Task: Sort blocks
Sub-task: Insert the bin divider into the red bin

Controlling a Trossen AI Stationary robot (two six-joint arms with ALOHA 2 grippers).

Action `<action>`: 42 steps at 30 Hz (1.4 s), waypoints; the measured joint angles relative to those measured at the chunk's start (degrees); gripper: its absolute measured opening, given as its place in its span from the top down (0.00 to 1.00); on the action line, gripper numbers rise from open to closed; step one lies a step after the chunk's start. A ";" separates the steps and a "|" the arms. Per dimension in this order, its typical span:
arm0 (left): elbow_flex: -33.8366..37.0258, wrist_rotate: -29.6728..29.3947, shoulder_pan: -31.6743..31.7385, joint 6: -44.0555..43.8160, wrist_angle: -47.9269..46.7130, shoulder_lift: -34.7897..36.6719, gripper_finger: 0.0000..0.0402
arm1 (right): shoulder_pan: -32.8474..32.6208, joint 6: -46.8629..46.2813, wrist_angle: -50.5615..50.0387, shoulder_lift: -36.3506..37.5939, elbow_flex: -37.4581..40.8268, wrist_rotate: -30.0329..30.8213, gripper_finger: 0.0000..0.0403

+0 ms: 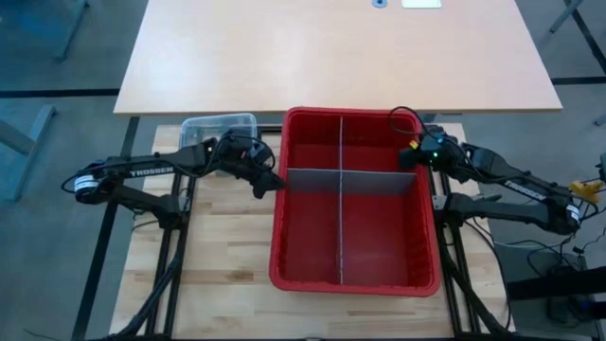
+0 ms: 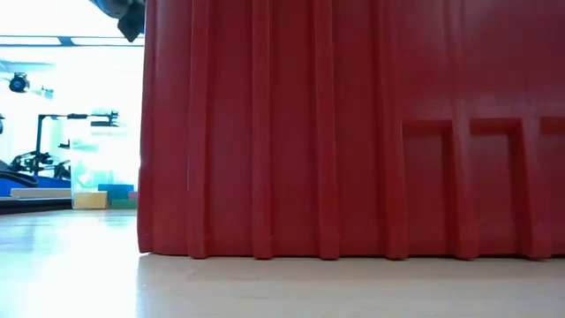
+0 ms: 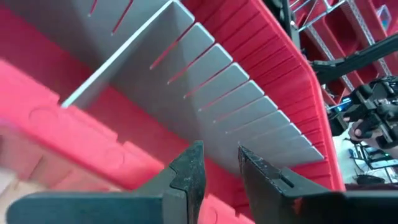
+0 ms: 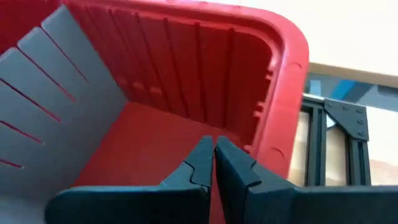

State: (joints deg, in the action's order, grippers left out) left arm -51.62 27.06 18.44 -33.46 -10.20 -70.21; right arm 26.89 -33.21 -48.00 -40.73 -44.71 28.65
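Left gripper [image 1: 276, 183] is hanging at the bin's [image 1: 280, 248] left rim, its fingers [image 3: 186, 174] parted a little and gripping nothing; any block released here should be dropped clear of the divider [image 1: 341, 199]. Right gripper [image 1: 409, 157] is waiting clenched and empty over the far-right compartment, and no blocks are showing in the bin.

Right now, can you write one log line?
left gripper: open, empty, at red bin left rim | right gripper: shut, empty, over bin's far right compartment

From down at counter level the red bin [image 2: 353, 132] blocks everything behind it; a few coloured blocks can be made out to its left.
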 joint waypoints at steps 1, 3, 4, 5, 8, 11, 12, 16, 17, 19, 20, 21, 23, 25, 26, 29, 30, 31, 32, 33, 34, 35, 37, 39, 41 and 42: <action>0.00 0.00 0.00 0.06 0.36 -0.08 0.80 | 0.00 0.34 -0.12 -0.17 0.00 0.29 1.00; 0.00 0.02 0.00 0.14 0.21 -0.05 0.80 | 0.00 0.88 -0.42 -0.22 0.00 1.14 1.00; 0.00 0.08 0.00 0.22 0.01 0.10 0.80 | 0.00 0.85 -0.68 0.10 0.00 1.67 1.00; 0.00 0.35 0.00 0.48 -0.26 0.38 0.80 | 0.00 0.63 -1.09 0.60 0.00 2.45 1.00; 0.00 0.51 0.00 1.22 -1.47 1.92 0.80 | 0.00 0.34 -2.56 2.85 -0.35 4.43 1.00; 0.00 0.08 0.04 1.85 -3.48 3.60 0.80 | 0.00 0.23 -5.17 4.98 -1.21 6.02 1.00; 0.00 -0.87 0.04 2.24 -4.53 4.32 0.80 | 0.00 0.13 -6.41 5.64 -1.46 6.31 1.00; 0.00 -3.98 0.06 3.56 -9.60 6.45 0.81 | 0.02 -1.81 -10.84 7.81 -1.81 7.36 1.00; 0.00 -4.71 0.04 3.92 -11.20 6.53 0.81 | 0.02 -2.68 -12.10 8.05 -1.80 7.37 1.00; 0.00 -5.61 0.04 4.44 -14.17 6.55 0.82 | 0.02 -3.71 -14.65 8.10 -1.75 7.38 1.00; 0.00 -5.67 0.04 4.53 -15.36 6.55 0.83 | 0.02 -4.20 -15.79 7.98 -1.73 7.36 1.00; 0.00 -5.72 0.04 4.69 -16.12 6.50 0.85 | 0.02 -4.61 -16.66 7.92 -1.63 7.37 1.00; 0.00 -6.31 0.03 4.79 -17.40 6.29 0.91 | 0.02 -5.56 -17.69 7.91 -1.49 7.36 1.00; 0.00 -7.67 -0.01 5.09 -18.21 6.23 0.97 | 0.02 -5.84 -17.89 7.98 -1.27 7.34 1.00; 0.00 -8.37 -0.02 5.37 -18.23 6.27 0.98 | 0.02 -5.84 -17.84 8.00 -1.19 7.33 1.00; 0.00 -9.59 0.04 5.53 -18.67 6.35 1.00 | 0.02 -5.86 -17.80 8.00 -1.18 7.30 1.00; 0.00 -9.72 0.04 5.50 -19.39 6.25 1.00 | 0.02 -5.86 -17.80 8.00 -1.18 7.30 1.00; 0.00 -9.76 0.04 5.36 -19.92 6.06 1.00 | 0.02 -5.86 -17.78 8.00 -1.18 7.27 1.00; 0.00 -9.75 0.04 5.01 -20.01 5.76 1.00 | 0.02 -5.87 -17.74 8.00 -1.17 7.17 1.00; 0.00 -9.70 0.02 4.44 -19.79 5.31 1.00 | 0.02 -5.88 -17.71 8.00 -1.16 6.98 1.00; 0.00 -9.48 -0.06 3.85 -19.56 4.75 1.00 | 0.02 -5.88 -17.69 7.94 -1.16 6.88 1.00; 0.00 -8.68 -0.08 3.32 -19.03 4.13 1.00 | 0.02 -5.88 -17.58 7.80 -1.16 6.90 1.00; 0.00 -6.98 -0.29 2.70 -16.88 2.60 1.00 | 0.02 -5.87 -17.49 7.30 -1.16 6.90 1.00; 0.00 -5.95 -0.66 2.32 -15.23 1.11 1.00 | 0.04 -5.84 -17.20 6.65 -1.14 6.88 1.00; 0.00 -5.54 -1.10 1.79 -13.40 -0.22 1.00 | 0.04 -5.76 -16.84 6.01 -1.14 6.88 1.00; 0.02 -5.47 -1.22 1.51 -12.90 -0.79 1.00 | 0.03 -5.73 -16.59 5.71 -1.14 6.88 1.00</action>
State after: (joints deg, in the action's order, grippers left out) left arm -51.60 21.58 17.22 -31.95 -23.09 -71.01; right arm 26.92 -38.94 -64.59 -35.02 -45.84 35.53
